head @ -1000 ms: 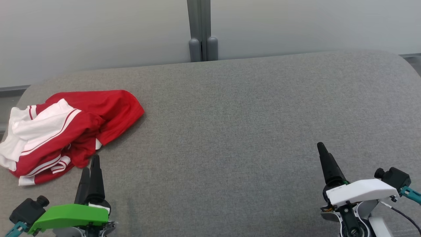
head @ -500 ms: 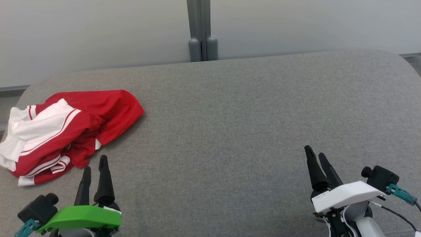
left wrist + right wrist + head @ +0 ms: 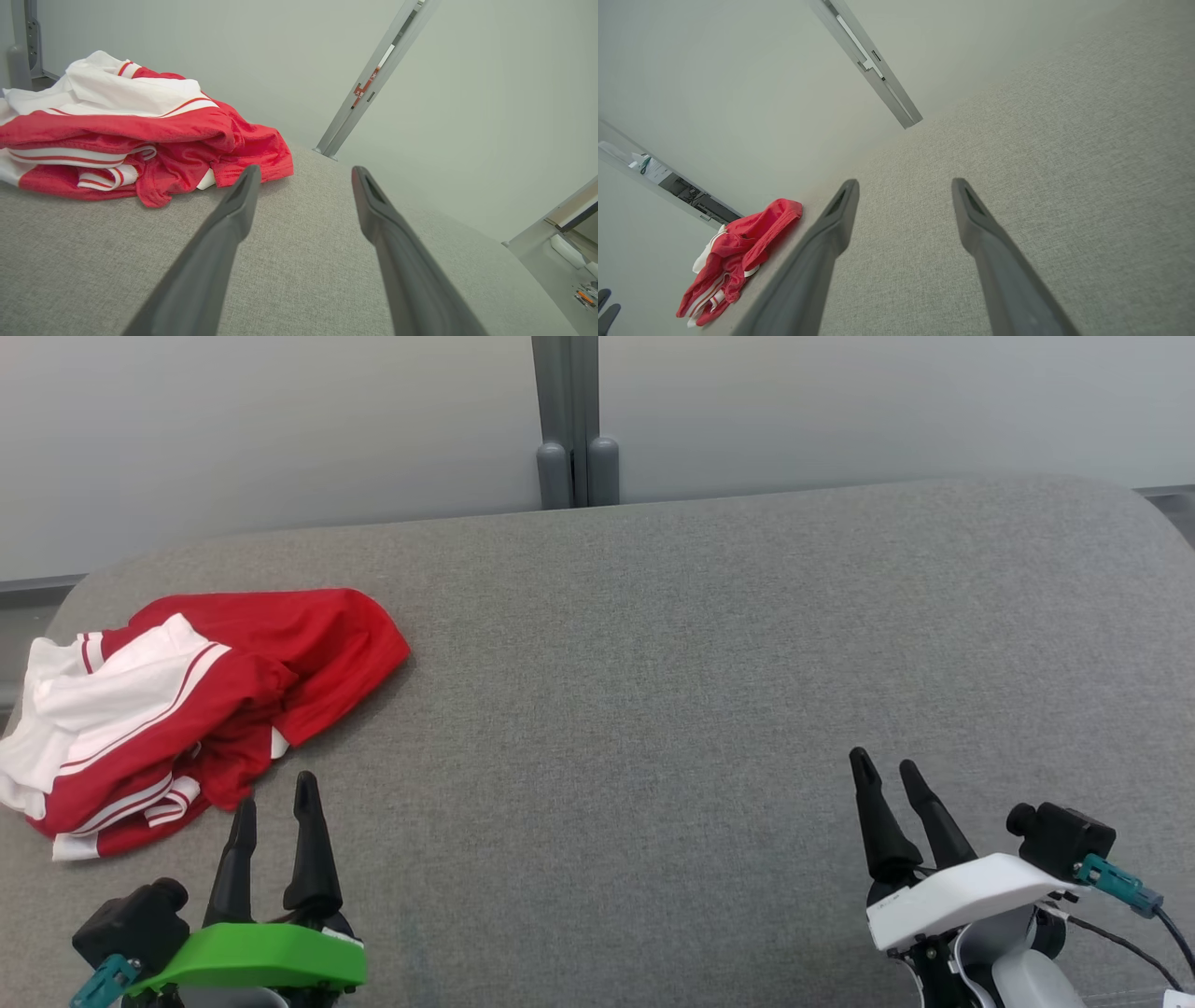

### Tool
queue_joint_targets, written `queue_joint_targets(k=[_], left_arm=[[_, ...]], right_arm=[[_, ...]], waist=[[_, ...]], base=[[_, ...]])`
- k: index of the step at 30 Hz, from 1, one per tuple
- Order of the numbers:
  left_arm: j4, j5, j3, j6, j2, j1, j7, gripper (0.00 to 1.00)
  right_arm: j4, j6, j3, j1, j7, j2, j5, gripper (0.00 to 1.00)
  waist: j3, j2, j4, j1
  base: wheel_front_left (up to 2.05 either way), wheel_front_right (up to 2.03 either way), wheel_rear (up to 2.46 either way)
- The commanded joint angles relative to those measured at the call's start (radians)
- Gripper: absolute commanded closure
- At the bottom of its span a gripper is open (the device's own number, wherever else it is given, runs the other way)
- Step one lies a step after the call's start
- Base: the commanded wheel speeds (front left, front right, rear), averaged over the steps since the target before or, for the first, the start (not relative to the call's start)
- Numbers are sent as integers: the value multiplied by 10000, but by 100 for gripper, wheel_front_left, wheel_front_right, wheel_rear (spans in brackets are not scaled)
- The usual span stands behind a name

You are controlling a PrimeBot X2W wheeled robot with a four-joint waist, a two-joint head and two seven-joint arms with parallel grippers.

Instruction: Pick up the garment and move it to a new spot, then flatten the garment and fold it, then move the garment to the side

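Note:
A crumpled red and white garment (image 3: 187,700) lies bunched at the far left of the grey padded surface (image 3: 653,691). My left gripper (image 3: 274,789) stands open just below the garment's near edge, apart from it, with nothing between its fingers. In the left wrist view the garment (image 3: 131,130) sits ahead and to the left of the open left gripper (image 3: 303,172). At the lower right my right gripper (image 3: 879,765) is open and empty, far from the cloth. The right wrist view shows the garment (image 3: 738,252) at the lower left, beyond the spread right gripper (image 3: 903,184).
A pale partition wall with a grey post (image 3: 569,420) runs behind the surface. The surface's rounded left edge (image 3: 56,607) lies right beside the garment. Bare grey fabric stretches between the two grippers.
Both grippers have turned so their two fingers now show apart. The right gripper has shifted left and lower in the head view; the left has shifted slightly right. The garment has not moved.

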Motion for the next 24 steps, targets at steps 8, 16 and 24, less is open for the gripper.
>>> queue_joint_targets(k=[8, 16, 24], left_arm=[[-293, 1121, -132, 118, 94, 91, -281, 0], [-391, 1830, -175, 116, 96, 221, -476, 0], [-279, 2462, 46, -122, 98, 232, -663, 0]], right_arm=[[-147, 28, 388, -38, -289, -55, -1143, 0], [-324, 29, 186, 8, -497, -62, -1825, 0], [-276, 30, 76, 64, -677, -66, -2505, 0]], waist=[[13, 0, -4, -1], [23, 0, -18, -1], [71, 0, -45, -1]], base=[[0, 0, 0], [0, 0, 0], [0, 0, 0]])
